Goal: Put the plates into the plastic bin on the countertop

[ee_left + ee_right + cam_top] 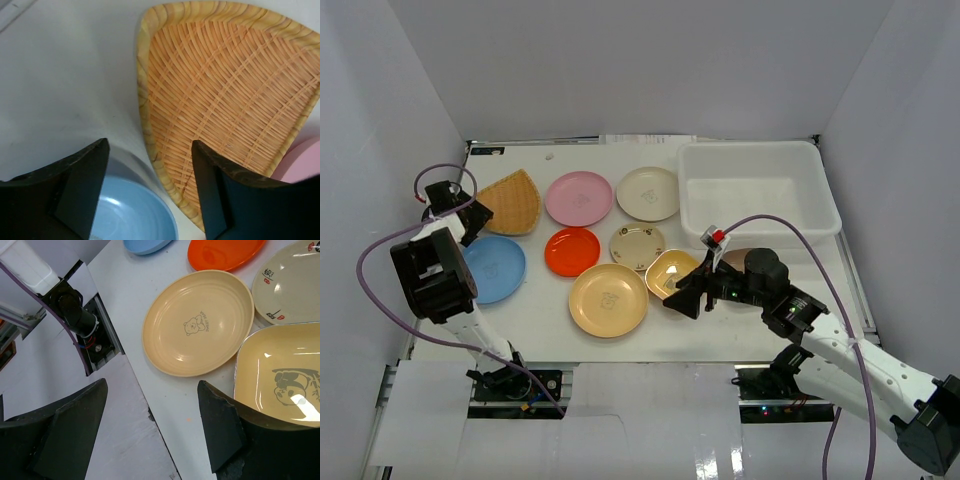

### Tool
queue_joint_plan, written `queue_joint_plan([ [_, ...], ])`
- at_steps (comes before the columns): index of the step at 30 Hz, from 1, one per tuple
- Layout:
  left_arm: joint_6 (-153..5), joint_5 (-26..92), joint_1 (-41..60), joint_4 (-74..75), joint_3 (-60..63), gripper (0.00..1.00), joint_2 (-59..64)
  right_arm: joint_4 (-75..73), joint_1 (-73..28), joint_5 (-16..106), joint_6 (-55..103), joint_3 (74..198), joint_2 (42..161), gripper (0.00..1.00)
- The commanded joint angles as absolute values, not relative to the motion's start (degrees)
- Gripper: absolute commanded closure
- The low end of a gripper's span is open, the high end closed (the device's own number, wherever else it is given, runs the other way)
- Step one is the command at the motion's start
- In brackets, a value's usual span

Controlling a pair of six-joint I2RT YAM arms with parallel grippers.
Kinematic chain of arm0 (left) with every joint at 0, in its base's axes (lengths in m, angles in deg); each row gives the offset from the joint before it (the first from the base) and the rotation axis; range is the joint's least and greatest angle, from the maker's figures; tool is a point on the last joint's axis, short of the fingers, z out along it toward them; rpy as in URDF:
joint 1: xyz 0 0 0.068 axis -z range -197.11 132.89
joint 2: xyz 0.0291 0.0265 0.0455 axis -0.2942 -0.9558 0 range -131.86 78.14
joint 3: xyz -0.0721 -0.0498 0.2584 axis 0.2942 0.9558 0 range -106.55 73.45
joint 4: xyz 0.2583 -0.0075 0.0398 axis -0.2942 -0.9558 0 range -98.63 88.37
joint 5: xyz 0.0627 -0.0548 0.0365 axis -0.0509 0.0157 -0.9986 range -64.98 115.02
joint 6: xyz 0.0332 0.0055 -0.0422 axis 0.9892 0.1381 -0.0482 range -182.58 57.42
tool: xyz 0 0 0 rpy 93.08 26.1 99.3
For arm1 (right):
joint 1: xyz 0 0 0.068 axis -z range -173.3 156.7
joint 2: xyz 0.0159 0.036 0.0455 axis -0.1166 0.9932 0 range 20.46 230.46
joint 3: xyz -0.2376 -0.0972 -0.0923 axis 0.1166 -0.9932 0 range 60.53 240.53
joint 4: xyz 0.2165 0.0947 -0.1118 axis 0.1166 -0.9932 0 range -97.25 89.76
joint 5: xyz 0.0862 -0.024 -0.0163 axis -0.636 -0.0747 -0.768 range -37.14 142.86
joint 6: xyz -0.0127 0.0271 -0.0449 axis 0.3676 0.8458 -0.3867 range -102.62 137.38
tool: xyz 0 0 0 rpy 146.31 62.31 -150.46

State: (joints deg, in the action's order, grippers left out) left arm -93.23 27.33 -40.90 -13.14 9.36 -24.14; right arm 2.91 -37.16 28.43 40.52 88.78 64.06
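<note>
Top external view: plastic bin [757, 195] sits at upper right of the desk [545, 290], with no plate showing inside it. Eight plates lie on the desk to its left: woven-pattern plate [512, 202], pink plate [579, 197], cream plate [648, 193], blue plate [492, 268], orange-red plate [572, 250], printed cream plate [637, 244], tan-yellow plate [608, 299] and yellow square plate [672, 272].

Judgement: nothing deposited yet; every plate remains to be moved.

Right end effector [150, 435] is spread wide and holds nothing, beside the yellow square plate's edge. Left end effector [150, 190] is likewise open and empty, over the gap between the blue and woven-pattern plates.

Hidden: a brownish edge [738, 257] under the right arm at centre right may be a ninth plate; cannot tell. The left arm covers part of the blue plate.
</note>
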Motion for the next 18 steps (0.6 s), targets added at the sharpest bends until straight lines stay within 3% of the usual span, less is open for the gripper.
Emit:
queue_joint_plan([
  [1, -93.08, 32.05, -40.84, -9.99, 6.48, 0.25, -24.60, 5.56, -37.60, 27.20, 39.09, 88.48, 64.32, 0.21],
  [6, -93.25, 33.55, -40.93, -7.61, 4.99, 0.42, -26.98, 7.31, -38.04, 25.88, 40.40, 86.82, 65.11, 0.22],
  [9, -93.25, 33.28, -40.93, -6.38, 4.99, 0.45, -27.94, 7.49, -38.21, 25.79, 40.76, 86.46, 65.46, 0.22],
  [13, -93.78, 33.89, -40.93, -4.53, 5.43, 0.71, -28.65, 7.05, -38.30, 25.35, 40.85, 86.81, 65.64, 0.22],
  [14, -93.95, 34.16, -40.93, -4.10, 5.51, 0.82, -28.74, 6.88, -38.30, 25.61, 40.85, 87.25, 65.73, 0.22],
  [18, -94.04, 33.99, -40.84, -3.65, 5.86, 1.00, -28.65, 4.86, -38.30, 27.02, 40.15, 88.74, 66.08, 0.22],
])
